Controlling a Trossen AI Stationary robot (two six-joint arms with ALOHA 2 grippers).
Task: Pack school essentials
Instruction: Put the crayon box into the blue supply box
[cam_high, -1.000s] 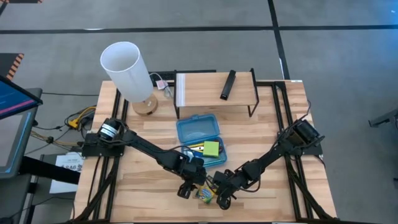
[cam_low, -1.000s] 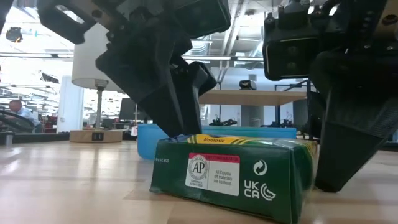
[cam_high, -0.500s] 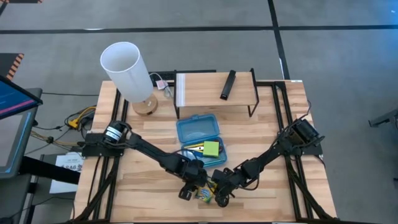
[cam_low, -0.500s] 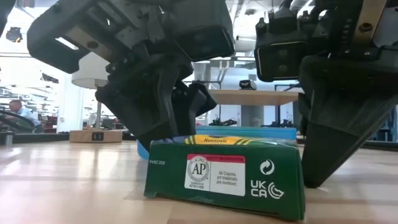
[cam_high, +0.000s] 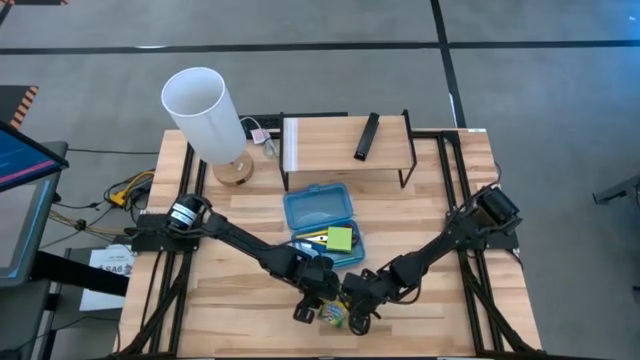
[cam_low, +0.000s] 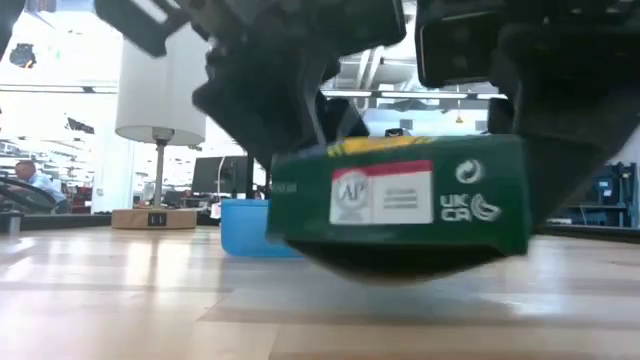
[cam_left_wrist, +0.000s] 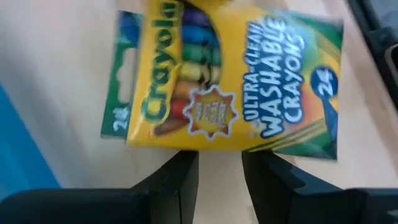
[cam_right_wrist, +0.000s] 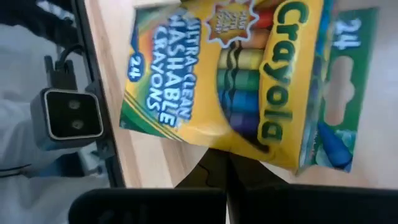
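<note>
The yellow-green crayon box (cam_low: 400, 200) hangs clear of the table near its front edge, its labelled end toward the low view. My left gripper (cam_left_wrist: 221, 155) stands open at one long side, my right gripper (cam_right_wrist: 227, 165) shut at the opposite one. In the high view the box (cam_high: 333, 316) shows between the two. Behind it the blue case (cam_high: 322, 222) lies open on the table, with the green sticky-note pad (cam_high: 340, 239) and yellow pencils (cam_high: 316, 238) in its tray. My left gripper comes slanting down from the table's left at the box's long side (cam_left_wrist: 217, 147). Its two fingers (cam_left_wrist: 180, 177) keep a gap between them, and their ends vanish under that edge. The box is lifted clear and lies roughly level, face up. My right gripper comes slanting down from the table's right at the other long side (cam_right_wrist: 224, 149). The shut fingers (cam_right_wrist: 217, 177) end under that edge, which hides their tips. The box lies across them, clear of the table.
A tall white lamp (cam_high: 205, 112) stands at the far left on a round wooden base. A low wooden shelf (cam_high: 340, 148) at the far middle carries a slim black bar (cam_high: 367, 136). Bare tabletop (cam_high: 230, 300) lies left and right of the arms.
The crayon box lay flat on the table between the two grippers; it first turned a little to face the low view squarely, then rose clear of the table. My left gripper has closed a little, and my right gripper, already shut, has gone up with the box.
</note>
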